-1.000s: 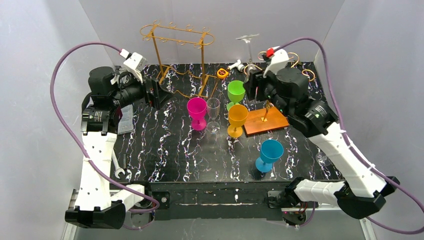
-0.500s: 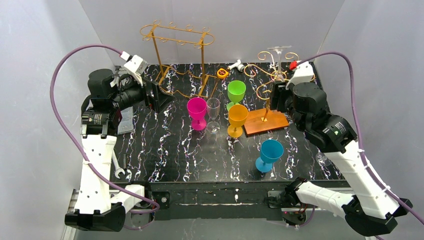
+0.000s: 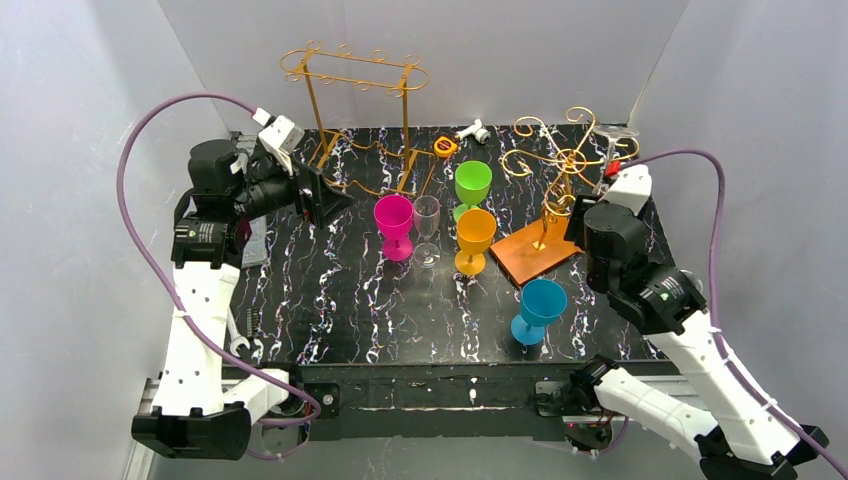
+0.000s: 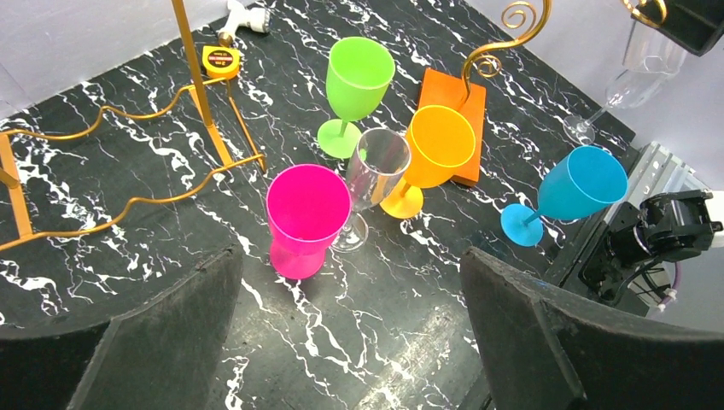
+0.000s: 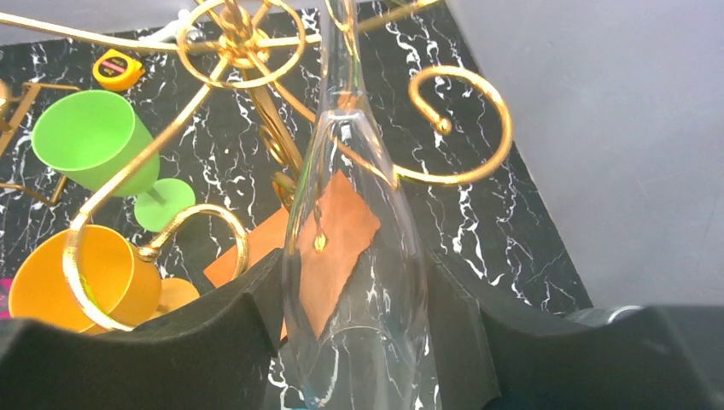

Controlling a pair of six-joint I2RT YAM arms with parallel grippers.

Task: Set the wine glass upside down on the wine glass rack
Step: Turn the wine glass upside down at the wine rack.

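Low in the right wrist view, the right gripper (image 5: 354, 295) is partly closed on the bowl of the clear wine glass (image 5: 352, 213), with a pad pressing each side. The glass is inverted, and its stem runs up the frame past the gold scrolls of the wine glass rack (image 5: 243, 38). At the left of the overhead view, the left gripper (image 3: 322, 195) is spread wide over the surface (image 3: 330, 300) and holds nothing.
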